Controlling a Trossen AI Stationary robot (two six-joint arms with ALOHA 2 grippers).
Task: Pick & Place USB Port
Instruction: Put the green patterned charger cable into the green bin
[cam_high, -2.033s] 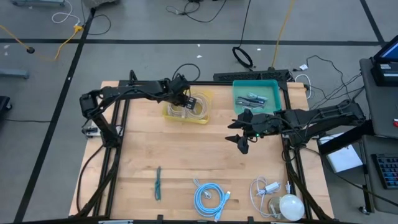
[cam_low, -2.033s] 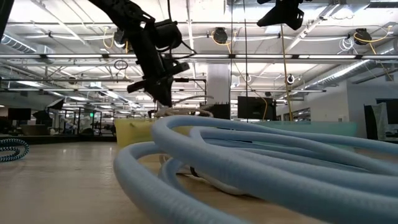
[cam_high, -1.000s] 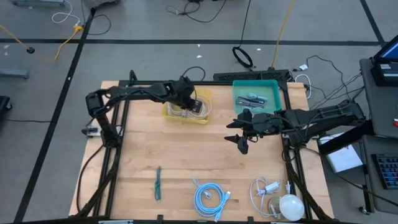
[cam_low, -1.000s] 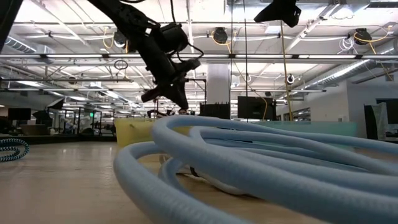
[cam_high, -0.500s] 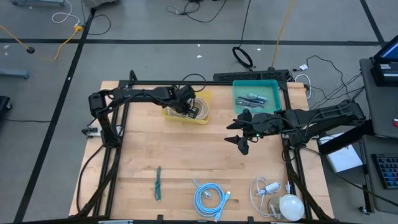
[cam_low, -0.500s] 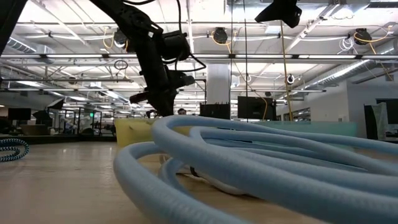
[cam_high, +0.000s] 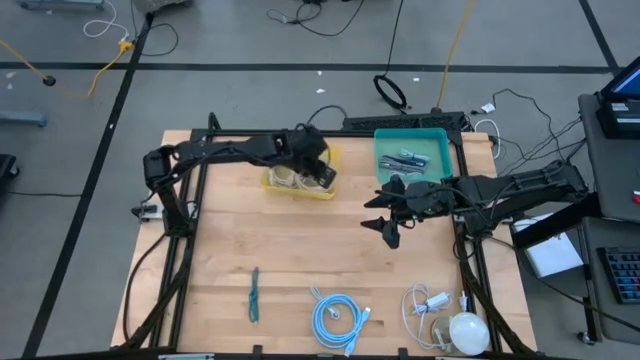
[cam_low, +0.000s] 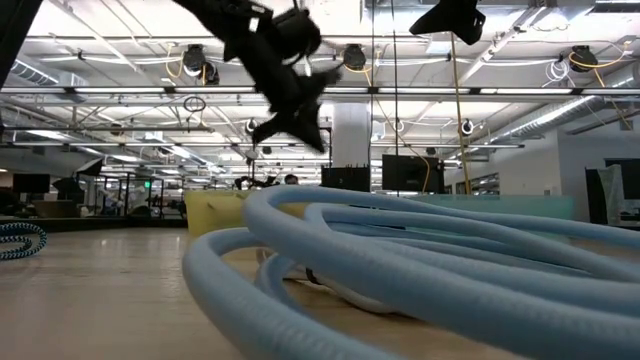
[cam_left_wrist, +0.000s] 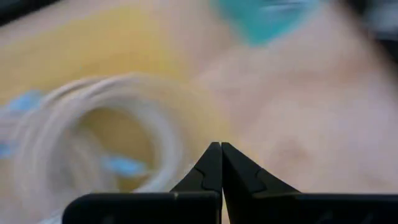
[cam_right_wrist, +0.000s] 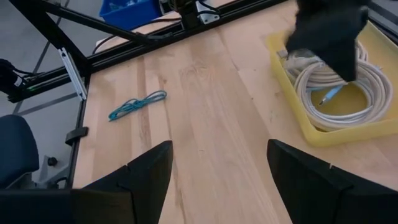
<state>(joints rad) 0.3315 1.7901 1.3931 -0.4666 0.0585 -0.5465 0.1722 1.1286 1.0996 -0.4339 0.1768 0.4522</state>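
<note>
Since I only have these feeds to steer by, I start with the wooden table (cam_high: 300, 260), then the two bins at its far edge: the yellow bin (cam_high: 300, 172) on my left and the teal bin (cam_high: 412, 153) on my right. My left gripper (cam_high: 322, 172) hangs above the yellow bin's right end, and the left wrist view shows its fingertips pressed together with nothing between them. Under it lies a coil of white cable (cam_left_wrist: 93, 130) inside that bin, with a pale blue end showing (blurred, so I will not call it a plug). My right gripper (cam_high: 388, 228) waits over bare table near the middle, just in front of the teal bin, its two fingers spread wide apart and empty.

Which item counts as the USB port I cannot say for certain. Candidates sit along the near edge, well apart from both arms: a light blue cable coil (cam_high: 338, 316), a white cable with an adapter (cam_high: 428, 305) next to a round white bulb (cam_high: 468, 331), and a small teal cord (cam_high: 254, 294) farther left.

If the white coil is the target, it lies directly below my left gripper, so that arm is much the nearer one. The coil is round and has no clear long axis. I would need to part the fingers before descending on a strand.
</note>
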